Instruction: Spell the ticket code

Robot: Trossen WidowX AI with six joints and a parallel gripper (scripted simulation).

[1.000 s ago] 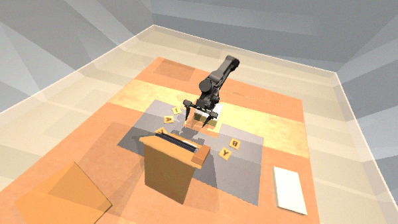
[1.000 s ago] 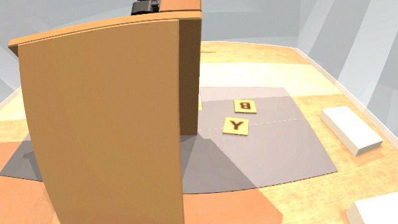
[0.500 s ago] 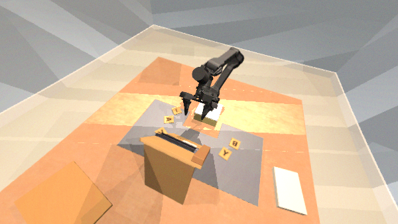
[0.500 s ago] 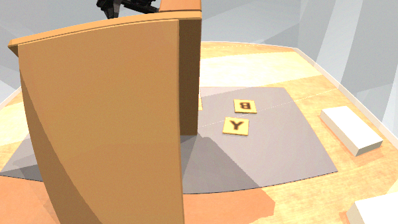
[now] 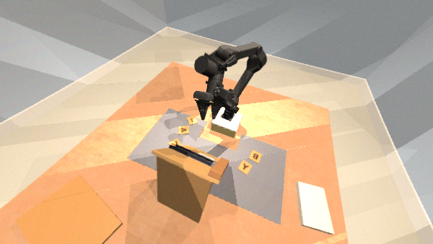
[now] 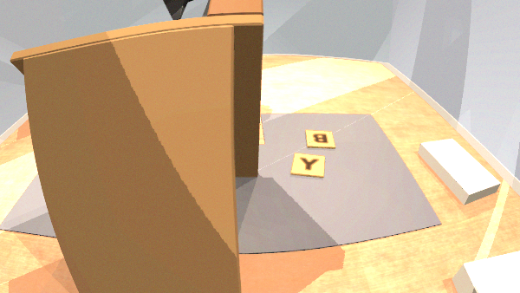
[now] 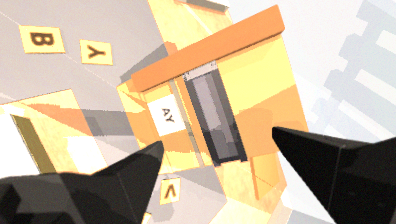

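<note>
The wooden board (image 5: 180,184) (image 6: 130,152) stands on the grey mat (image 5: 260,188). Its dark letter rail (image 5: 195,153) (image 7: 215,120) looks empty, with an orange stop block (image 5: 218,167) (image 7: 210,47) at one end. The white ticket (image 7: 167,116) beside the rail reads AY. My gripper (image 5: 208,116) (image 7: 216,139) is open and empty, hanging behind the board and above the mat. Tiles B (image 5: 255,156) (image 6: 320,139) (image 7: 42,39) and Y (image 5: 245,167) (image 6: 308,165) (image 7: 96,51) lie together on the mat. An A tile (image 5: 184,130) and a second tile (image 5: 192,120) lie near the rail's open end.
The arm stands on a white block (image 5: 226,123). A flat white slab (image 5: 315,206) (image 6: 459,171) lies off the mat's right edge. An orange sheet (image 5: 68,216) lies at the front left. Another white block (image 6: 494,273) shows in the exterior view. Low translucent walls rim the counter.
</note>
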